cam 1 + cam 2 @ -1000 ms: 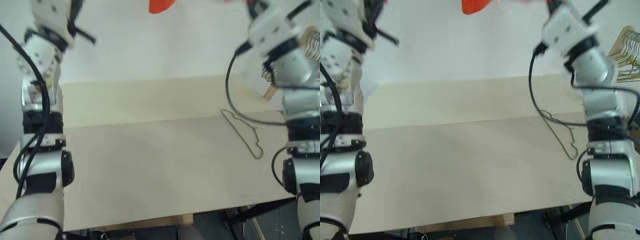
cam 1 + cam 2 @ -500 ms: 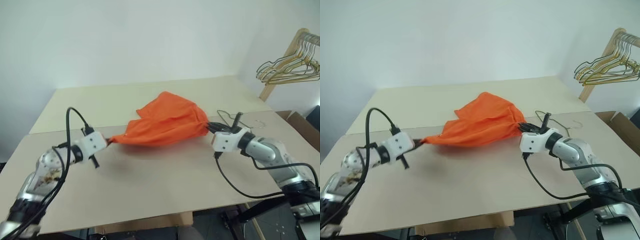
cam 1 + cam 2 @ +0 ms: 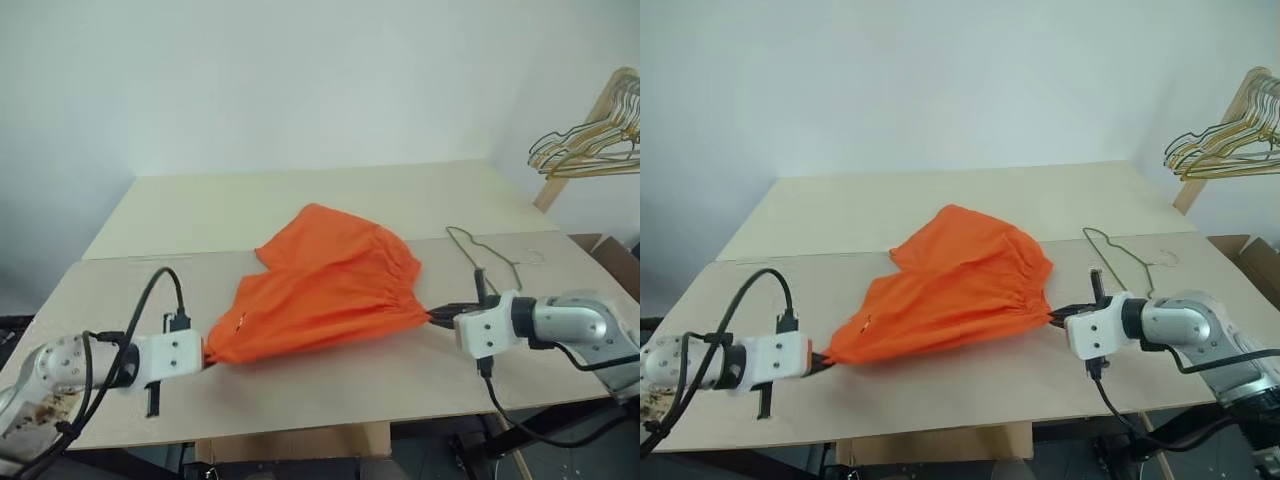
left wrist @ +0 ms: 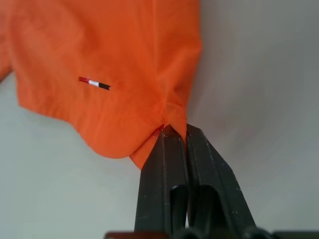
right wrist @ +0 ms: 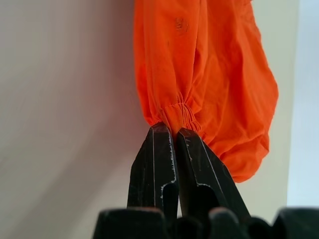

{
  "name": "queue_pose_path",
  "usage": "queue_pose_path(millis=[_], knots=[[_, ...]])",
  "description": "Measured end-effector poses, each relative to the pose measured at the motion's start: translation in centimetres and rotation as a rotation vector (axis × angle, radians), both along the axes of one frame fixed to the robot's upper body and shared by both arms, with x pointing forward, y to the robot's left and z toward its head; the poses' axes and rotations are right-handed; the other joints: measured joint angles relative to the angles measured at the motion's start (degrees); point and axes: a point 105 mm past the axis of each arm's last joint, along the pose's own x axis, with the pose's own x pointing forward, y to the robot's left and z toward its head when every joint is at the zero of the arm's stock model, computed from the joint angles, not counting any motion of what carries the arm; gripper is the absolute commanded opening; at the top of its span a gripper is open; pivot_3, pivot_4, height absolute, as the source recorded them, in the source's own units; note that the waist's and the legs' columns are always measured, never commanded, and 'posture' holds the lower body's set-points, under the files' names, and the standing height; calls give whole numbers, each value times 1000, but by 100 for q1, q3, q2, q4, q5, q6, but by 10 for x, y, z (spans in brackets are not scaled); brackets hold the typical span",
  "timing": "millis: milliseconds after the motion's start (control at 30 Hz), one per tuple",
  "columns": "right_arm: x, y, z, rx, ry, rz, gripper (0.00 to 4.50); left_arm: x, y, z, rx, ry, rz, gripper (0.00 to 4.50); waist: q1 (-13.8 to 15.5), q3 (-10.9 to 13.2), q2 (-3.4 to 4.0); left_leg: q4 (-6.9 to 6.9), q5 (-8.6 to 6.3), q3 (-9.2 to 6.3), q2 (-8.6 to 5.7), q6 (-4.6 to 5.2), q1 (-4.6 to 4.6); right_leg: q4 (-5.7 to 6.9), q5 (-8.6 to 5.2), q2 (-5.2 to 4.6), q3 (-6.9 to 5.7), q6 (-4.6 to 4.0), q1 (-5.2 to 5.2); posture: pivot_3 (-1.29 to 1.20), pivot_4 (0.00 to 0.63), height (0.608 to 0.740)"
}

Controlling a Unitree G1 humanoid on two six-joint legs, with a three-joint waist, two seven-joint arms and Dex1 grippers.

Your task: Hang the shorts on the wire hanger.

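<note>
The left gripper (image 4: 174, 130) is clamped on a hem corner of the shorts (image 3: 320, 285); the right gripper (image 5: 172, 130) pinches the gathered waistband end. Stretched between them, the shorts lie across the middle of the table (image 3: 300, 205), toward its front edge. The wire hanger (image 3: 483, 259) rests near the right edge, just beyond the right gripper. The laying-out step looks nearly done; next comes letting go and fetching the hanger. Half a second earlier the shorts lay farther back; both arms have drawn them nearer and flatter
</note>
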Motion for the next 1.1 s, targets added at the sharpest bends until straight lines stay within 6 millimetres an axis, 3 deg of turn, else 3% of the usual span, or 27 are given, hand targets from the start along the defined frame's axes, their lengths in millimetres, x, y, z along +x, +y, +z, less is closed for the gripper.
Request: queue_pose_path(millis=[133,233,433,600,700,900,933,1000,1100], knots=[[11,-3,6,-72,-47,55,0,-22,-12,1,8,87,-49,18,-8,16,2,-2,0,7,3,0,2,0,1,1,4,-3,-2,-89,0,740],[11,-6,6,-105,-44,92,0,-25,-16,3,9,87,-45,18,16,19,3,-8,0,6,2,0,1,-7,0,1,2,-5,-2,-71,0,740],[-12,-11,1,-151,84,172,0,-32,-12,-1,23,118,-20,18,91,20,6,-34,-3,6,3,6,-1,-38,-1,-3,1,-7,-2,-62,0,740],[-20,-12,-4,-157,127,182,0,-34,-13,0,27,122,-17,18,143,22,4,-37,-4,9,4,7,-2,-40,-2,-5,1,-9,-4,-77,0,740],[-21,-12,-6,-163,143,184,882,-36,-14,0,20,139,-25,696,150,24,8,-37,-4,10,4,7,0,-39,-2,-5,1,-10,-3,-81,0,740],[-27,-25,-11,-235,209,150,2973,-33,-13,11,29,166,-69,2702,159,27,7,-36,-4,11,3,7,-2,-40,-3,-4,-2,-11,-4,-79,0,740],[-30,-31,-12,-251,240,135,2985,-32,-10,15,30,183,-76,2978,159,29,9,-37,-4,12,4,7,-2,-41,-4,-4,-4,-12,-4,-79,0,740],[-31,-40,-4,-230,291,73,2985,-26,-2,30,-4,192,-55,2978,153,43,18,-37,-5,12,3,7,-2,-40,-4,-5,-5,-13,-5,-78,0,740],[-10,-47,28,-104,275,-117,2985,-4,11,64,-74,115,-5,2978,123,54,27,-36,-4,11,7,7,4,-34,-2,1,-4,-17,-4,-79,0,740]])
